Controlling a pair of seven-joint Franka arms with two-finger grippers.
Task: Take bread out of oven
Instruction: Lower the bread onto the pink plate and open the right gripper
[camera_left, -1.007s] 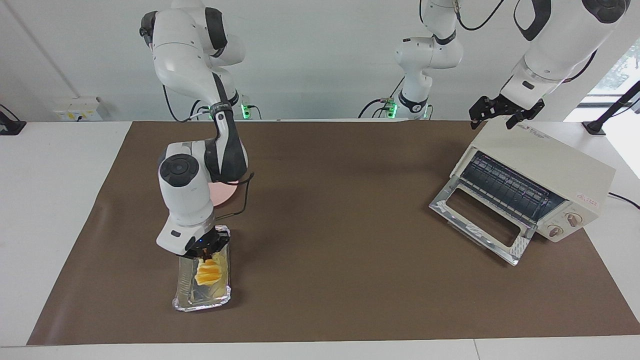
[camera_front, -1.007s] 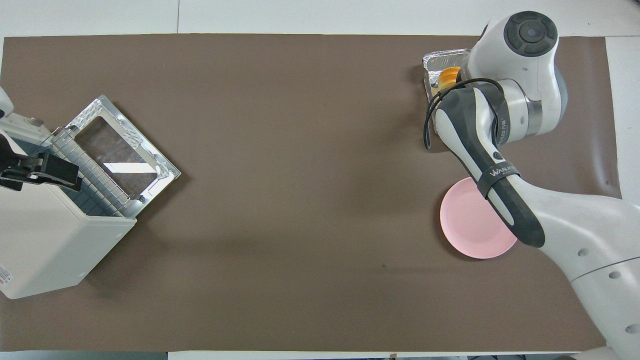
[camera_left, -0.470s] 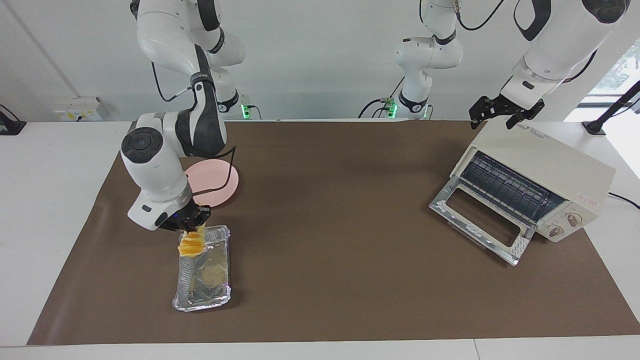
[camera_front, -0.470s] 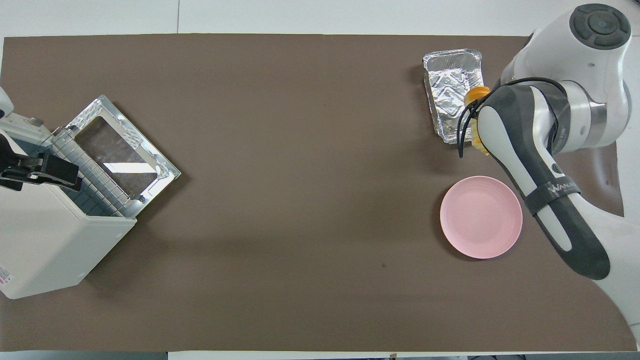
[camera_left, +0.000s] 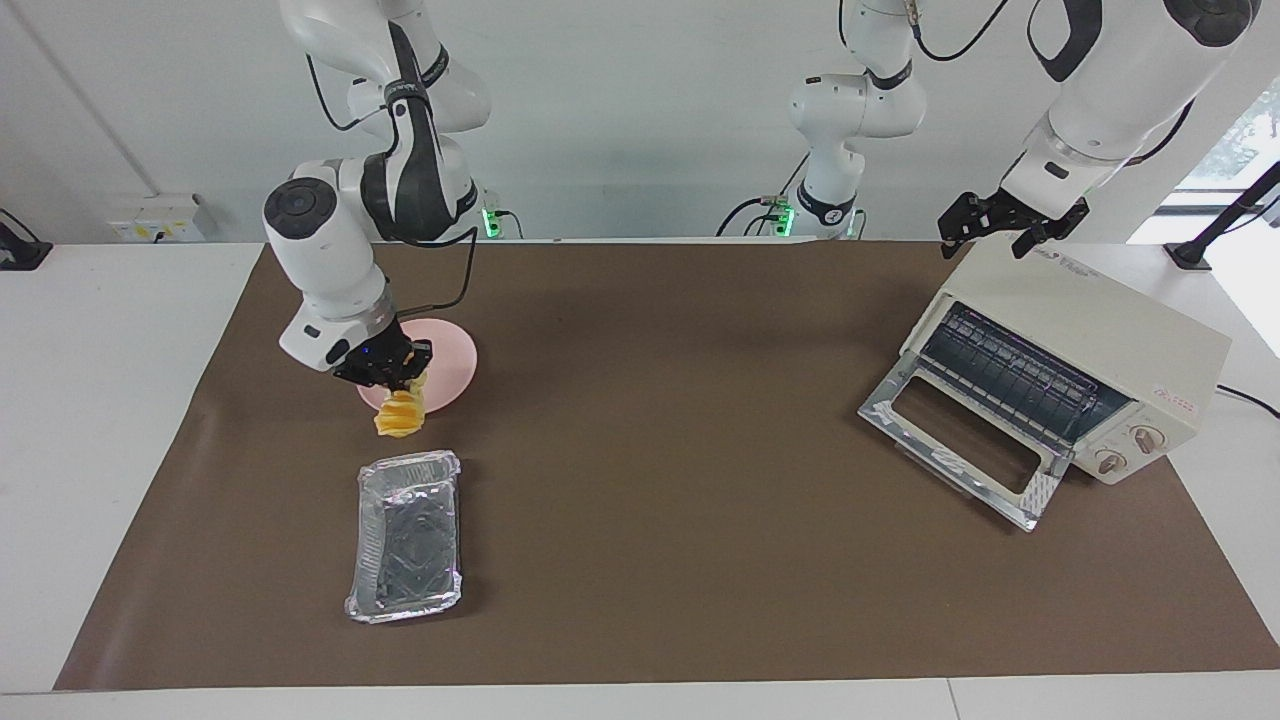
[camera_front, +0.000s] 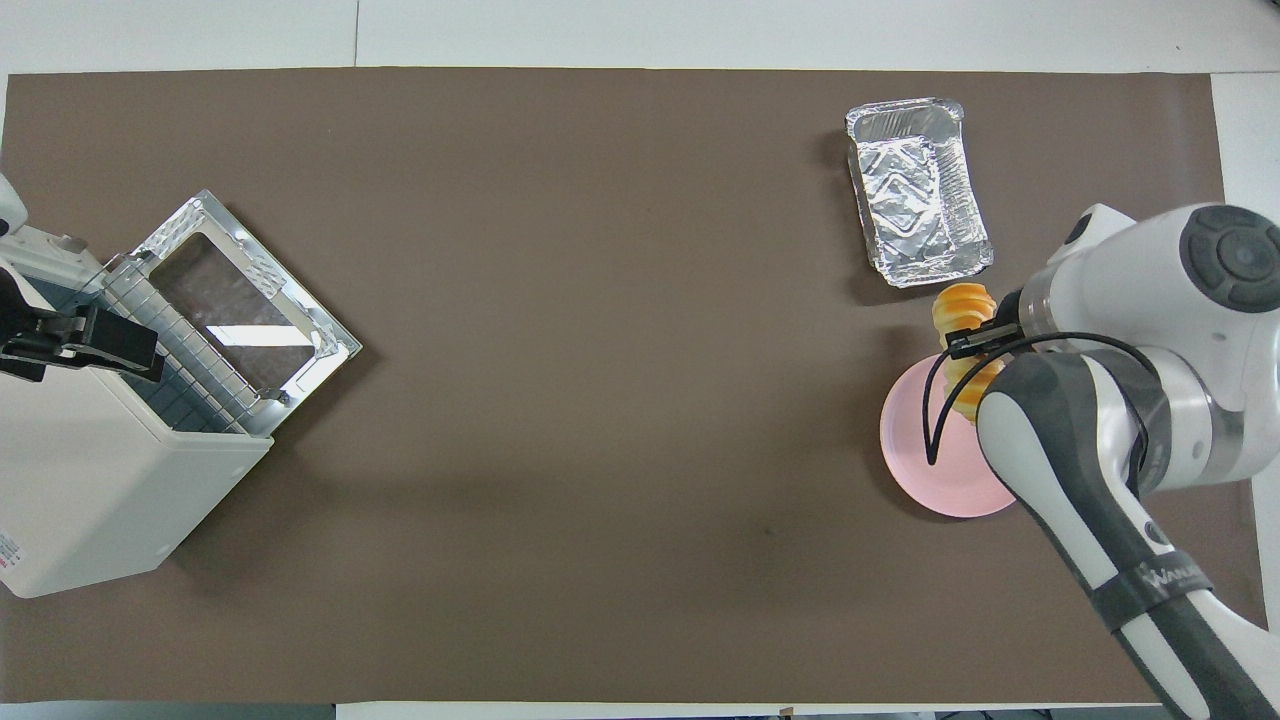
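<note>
hanging from the closed right gripper, the bread is held level in the air over the edge of the pink plate, pinched across its middle. it looks light and soft (the ridged segments seem to sag a little below the fingers), so i judge it will squash under a hard pinch and may swing or tear loose if moved fast; this hold across the middle of its narrow width carries it more steadily than an end grip would.

the plate lies nearer to the robots than the foil tray, which sits bare on the brown mat, both toward the right arm's end of the table. the mat is flat, matt and likely not slippery, with wide bare room between plate and oven.

toward the left arm's end stands the oven, its glass door folded down onto the mat and the wire rack bare. the left gripper waits with fingers spread over the oven's top corner, holding nothing.
</note>
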